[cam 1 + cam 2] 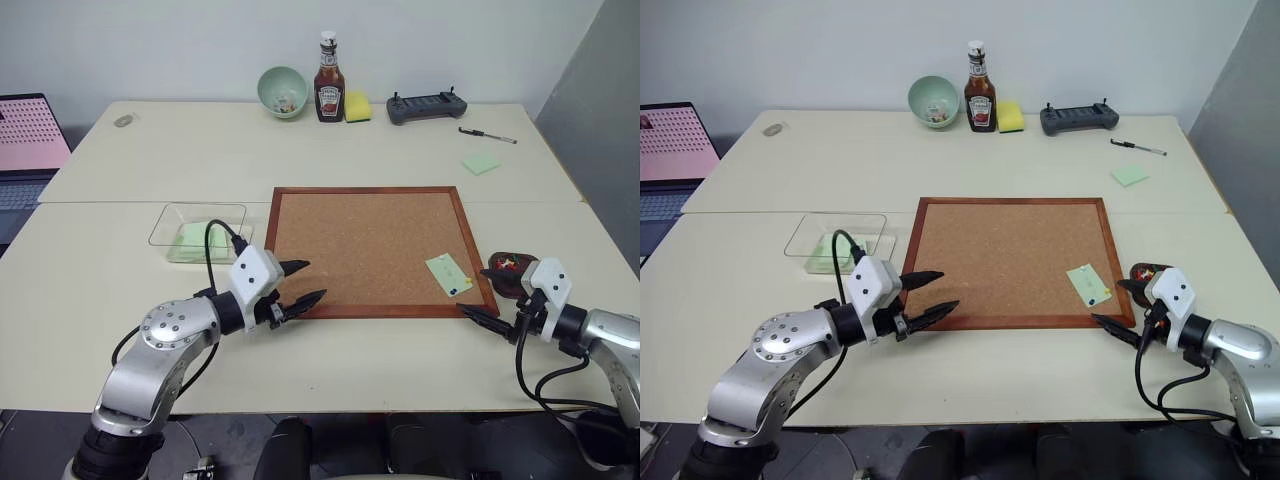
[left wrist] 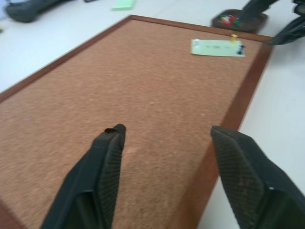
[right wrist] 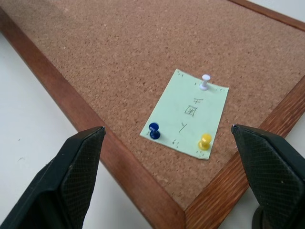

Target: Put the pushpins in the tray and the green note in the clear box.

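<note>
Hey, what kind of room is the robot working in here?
Probably an office or lab workspace: pale tables pushed together, a laptop at the edge, and a cork board with a pinned green note. The ketchup bottle and bowl look like props.

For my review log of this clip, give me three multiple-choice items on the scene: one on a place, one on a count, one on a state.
1. Where is the green note on the cork board?
A. its middle
B. near the corner by the right gripper
C. its far left corner

2. How many pushpins hold the note?
A. one
B. three
C. five

3. How do the right gripper's fingers stand?
A. spread open, holding nothing
B. closed on a pin
C. closed on the note

Key: 1 B, the note lies by the board's near right corner. 2 B, white, blue and yellow heads show. 3 A, the fingers stand wide apart with the note between them, untouched.
</note>
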